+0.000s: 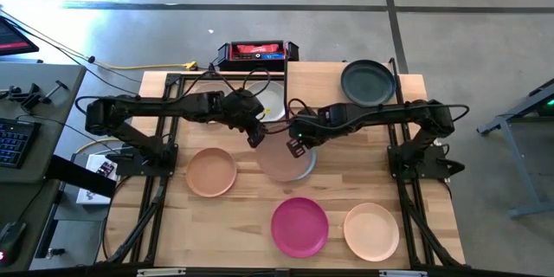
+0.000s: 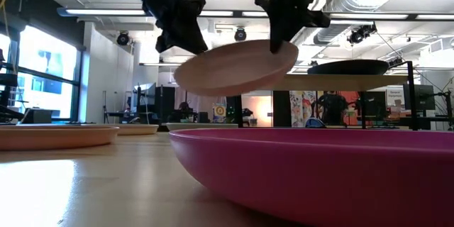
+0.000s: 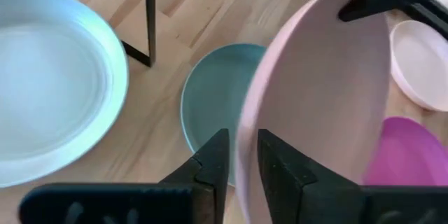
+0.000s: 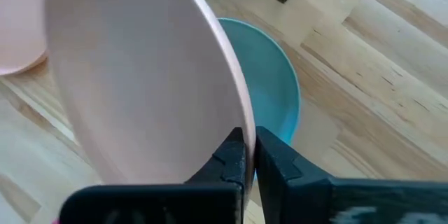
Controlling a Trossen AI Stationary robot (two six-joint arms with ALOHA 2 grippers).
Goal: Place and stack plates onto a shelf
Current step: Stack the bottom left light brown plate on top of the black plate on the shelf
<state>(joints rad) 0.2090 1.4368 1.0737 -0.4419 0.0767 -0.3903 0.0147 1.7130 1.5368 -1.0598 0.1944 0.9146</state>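
Note:
A pale pink plate (image 1: 279, 160) hangs in the air over the table's middle, tilted, above a light blue plate (image 1: 307, 171) that lies flat on the tabletop. My right gripper (image 4: 250, 150) is shut on the pink plate's rim at its right side. My left gripper (image 3: 243, 161) is at the plate's left side, fingers parted, with the rim (image 3: 245, 140) standing between them. The shelf (image 1: 316, 78) stands at the far right and carries a dark green plate (image 1: 368, 82). My right gripper pinches the pink plate's rim (image 4: 241, 115) between its two fingers, one on the hollow side and one on the underside, coming from above and slanting down. The plate (image 2: 234, 67) is lifted clear and tilted, its right end higher. My left gripper's fingers (image 3: 280, 175) flank the opposite rim; whether they touch it I cannot tell.
A white plate (image 1: 270, 102) lies just left of the shelf. On the near half of the table lie a peach plate (image 1: 210, 172), a magenta plate (image 1: 299, 226) and a cream plate (image 1: 371, 231). Bare wood shows between them.

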